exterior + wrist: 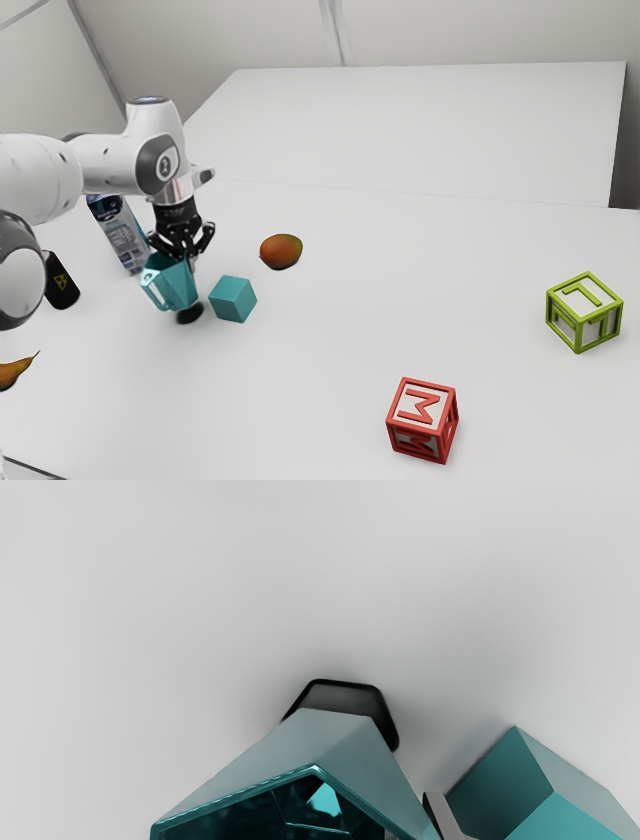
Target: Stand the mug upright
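In the exterior view the gripper points down at the rim of the teal mug, whose handle is toward the exterior view's left. The mug stands nearly upright, tilted a little, mouth up. A dark patch lies just beneath it on the table. In the wrist view the gripper is shut on the wall of the mug, one finger outside and a sliver of the other inside the mouth. Below the mug's base shows a black, angular shape.
A teal cube sits close beside the mug. Around are a mango, a carton, a black can, a pear, a red letter block and a green letter block, all on the white table.
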